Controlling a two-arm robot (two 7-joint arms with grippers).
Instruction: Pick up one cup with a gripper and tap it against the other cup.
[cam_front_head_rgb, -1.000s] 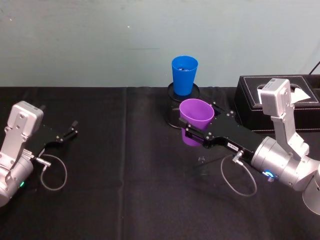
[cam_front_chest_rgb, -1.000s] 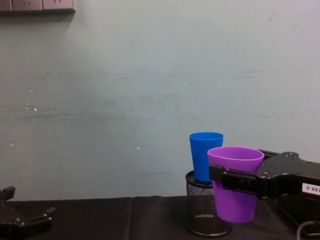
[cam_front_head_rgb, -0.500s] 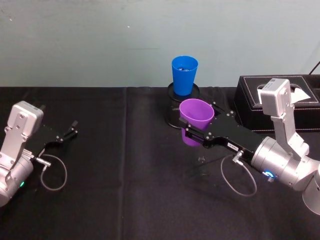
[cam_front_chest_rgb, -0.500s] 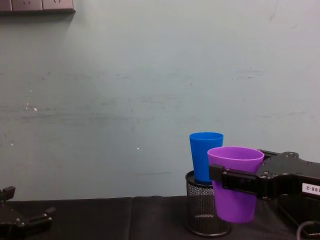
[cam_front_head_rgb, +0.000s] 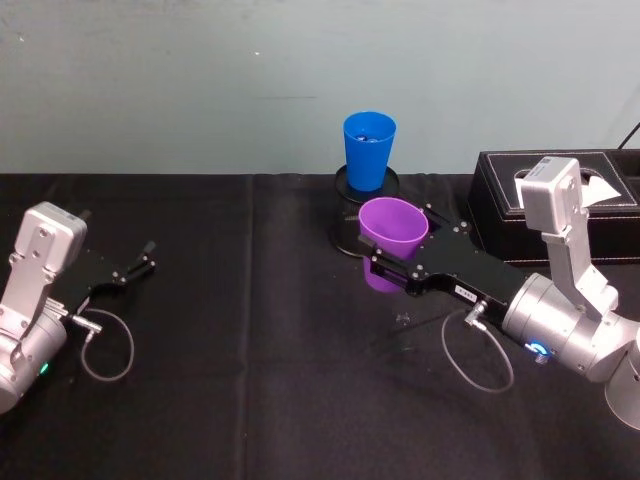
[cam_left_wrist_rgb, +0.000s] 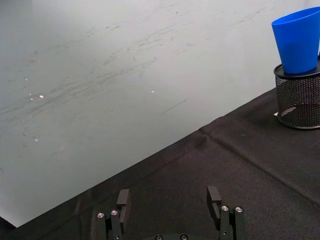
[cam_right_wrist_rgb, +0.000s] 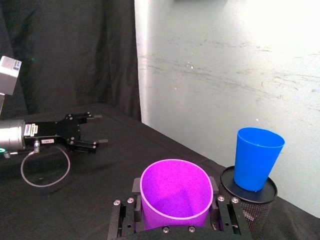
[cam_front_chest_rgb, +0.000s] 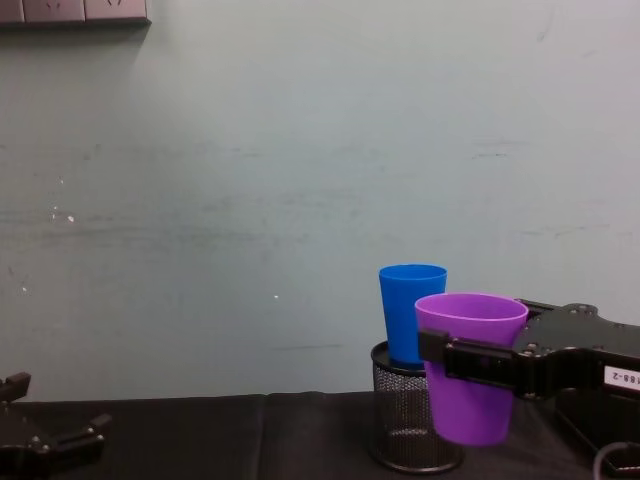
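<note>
Purple cup (cam_front_head_rgb: 392, 228) clamped in the right gripper (cam_front_head_rgb: 396, 250) — in front of the blue cup (cam_front_head_rgb: 368, 150), not touching. Left gripper (cam_front_head_rgb: 142, 262) idles, fingers apart.

Scuffed pale green wall (cam_front_chest_rgb: 200, 200) behind a black-clothed table (cam_front_head_rgb: 250, 380)

Right gripper (cam_front_head_rgb: 397, 247) held forward and raised, jaws clamped on purple cup (cam_front_head_rgb: 392, 225). Left gripper (cam_front_head_rgb: 137, 264) parked low at left, jaws spread apart.
</note>
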